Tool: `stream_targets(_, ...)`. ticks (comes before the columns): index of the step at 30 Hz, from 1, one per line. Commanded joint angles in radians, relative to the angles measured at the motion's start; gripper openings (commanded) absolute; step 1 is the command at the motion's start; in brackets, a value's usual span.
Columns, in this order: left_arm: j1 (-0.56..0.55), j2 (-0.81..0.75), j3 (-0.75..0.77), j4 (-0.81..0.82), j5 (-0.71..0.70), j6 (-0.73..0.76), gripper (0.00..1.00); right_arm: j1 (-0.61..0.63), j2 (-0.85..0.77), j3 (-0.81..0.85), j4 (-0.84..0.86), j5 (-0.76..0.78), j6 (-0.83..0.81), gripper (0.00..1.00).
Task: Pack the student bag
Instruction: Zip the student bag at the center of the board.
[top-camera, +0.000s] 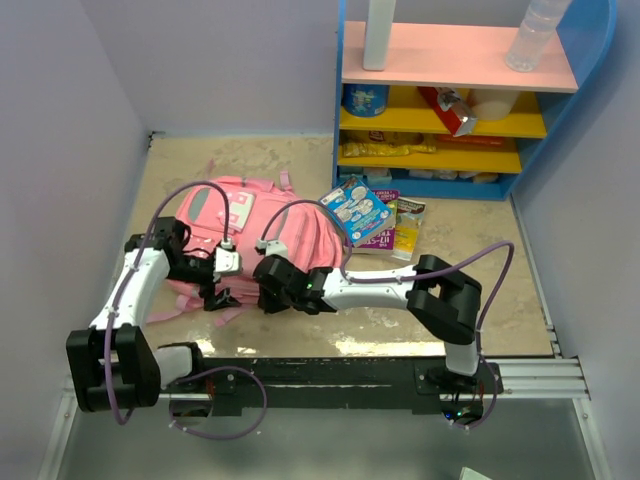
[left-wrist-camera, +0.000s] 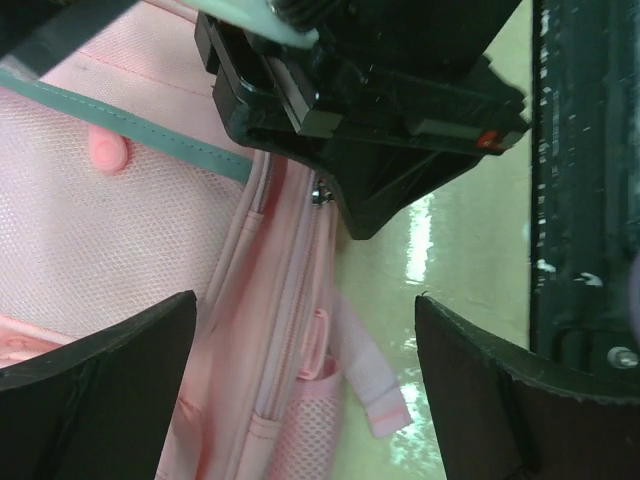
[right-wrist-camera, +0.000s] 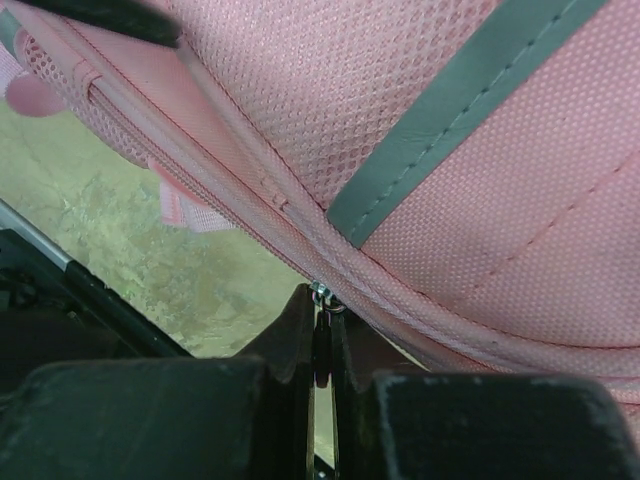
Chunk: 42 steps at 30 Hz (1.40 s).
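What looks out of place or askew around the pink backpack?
A few flat packs lie loose in an untidy pile on the table beside the student bag, the top blue one tilted. On the shelf, a red packet lies askew.

Readable text: none | blue picture book (top-camera: 358, 210) on the worktop: cover print too small to make out; yellow booklet (top-camera: 408, 222) beside it: likewise | front patch (top-camera: 238, 213) of student bag (top-camera: 305, 230): marks illegible | shelf packets (top-camera: 395, 150): labels blurred
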Motion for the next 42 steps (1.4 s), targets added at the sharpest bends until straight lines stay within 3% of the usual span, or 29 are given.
stream_targets(1, -0.023, -0.065, -0.068, 0.245, 0.044, -0.015, 0.94, -0.016, -0.068, -0.003, 0.062, -0.013, 0.006, 0.00)
stream_targets(6, -0.095, -0.090, -0.140, 0.426, -0.041, -0.106, 0.87, -0.018, -0.080, 0.002, 0.055, -0.020, 0.004, 0.00)
stream_targets(13, -0.180, -0.059, -0.178, 0.529, -0.133, -0.212, 0.61, -0.021, -0.109, 0.000, 0.046, -0.019, 0.001, 0.00)
stream_targets(14, -0.191, -0.056, -0.180, 0.528, -0.141, -0.212, 0.51, -0.022, -0.110, -0.006, 0.045, -0.019, -0.001, 0.00)
stream_targets(16, -0.197, -0.047, -0.188, 0.532, -0.163, -0.213, 0.40, -0.028, -0.124, -0.015, 0.042, -0.019, 0.001, 0.00)
stream_targets(20, -0.204, -0.016, -0.189, 0.538, -0.213, -0.213, 0.00, -0.042, -0.155, -0.036, 0.017, -0.016, -0.008, 0.00)
stream_targets(36, -0.189, -0.001, -0.223, 0.482, -0.394, -0.140, 0.00, -0.182, -0.350, -0.168, -0.167, 0.035, -0.123, 0.00)
stream_targets(42, 0.019, 0.048, -0.139, 0.362, -0.362, 0.024, 0.00, -0.209, -0.359, -0.193, -0.190, 0.056, -0.168, 0.00)
